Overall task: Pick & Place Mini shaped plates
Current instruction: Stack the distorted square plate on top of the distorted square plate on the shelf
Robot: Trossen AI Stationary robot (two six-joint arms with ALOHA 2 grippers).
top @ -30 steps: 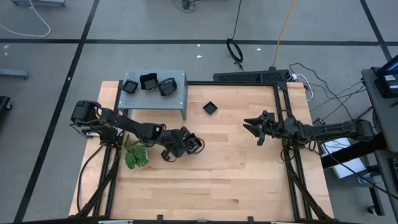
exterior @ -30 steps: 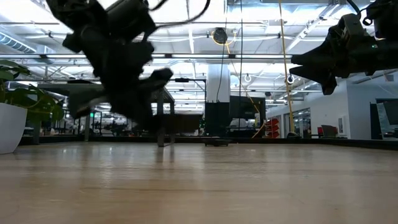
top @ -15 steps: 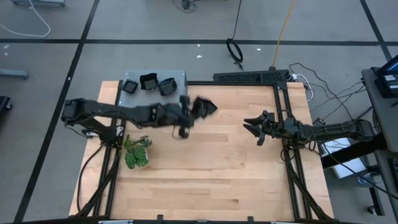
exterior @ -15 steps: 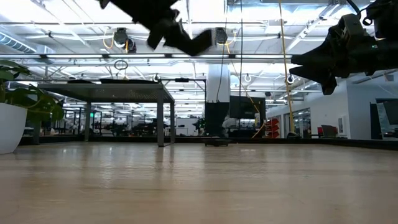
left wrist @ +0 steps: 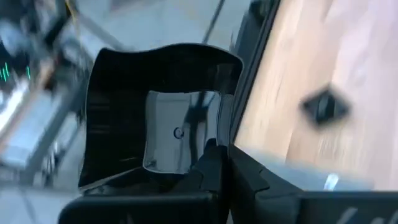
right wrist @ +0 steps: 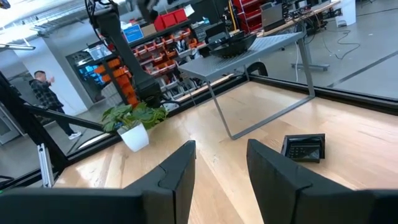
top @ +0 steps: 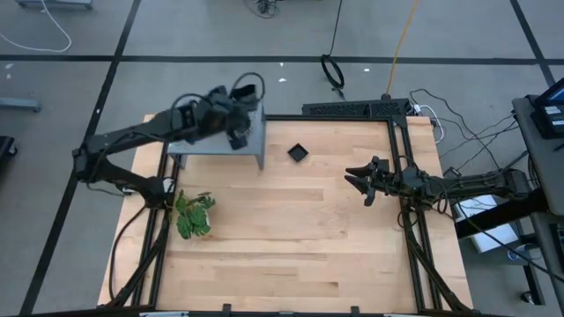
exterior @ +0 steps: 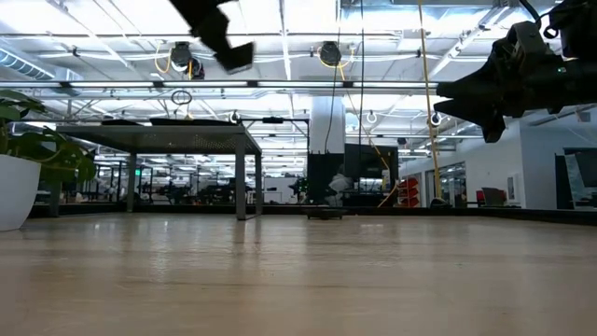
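My left gripper point(top: 240, 121) hangs high over the grey perforated shelf point(top: 204, 141) at the table's far left, shut on a glossy black squarish mini plate point(left wrist: 155, 118). The low view shows gripper and plate point(exterior: 235, 56) near the picture's top, well above the shelf top. Another black plate point(top: 298, 152) lies flat on the wood, right of the shelf. A dark heap of plates point(right wrist: 230, 42) sits on the shelf top. My right gripper point(top: 361, 183) waits open at the table's right, above the wood. My left gripper pinches the plate by its rim point(left wrist: 208, 152) on the side nearest the wrist, between its two shut fingers. The plate juts out ahead of the fingers, its hollow face toward the wrist camera. It is tilted and lifted clear of shelf and table.
A green plant in a white pot point(top: 192, 216) stands near the table's left edge, in front of the shelf. A black frame rail point(top: 357, 109) runs along the far edge. The middle and near wood is bare. A person point(right wrist: 43, 93) stands beyond the table.
My left gripper has risen from low over the wood in front of the shelf and gone toward the far edge, then left over the shelf, rolling as it went. The black plate has come with it, lifted clear of the table.
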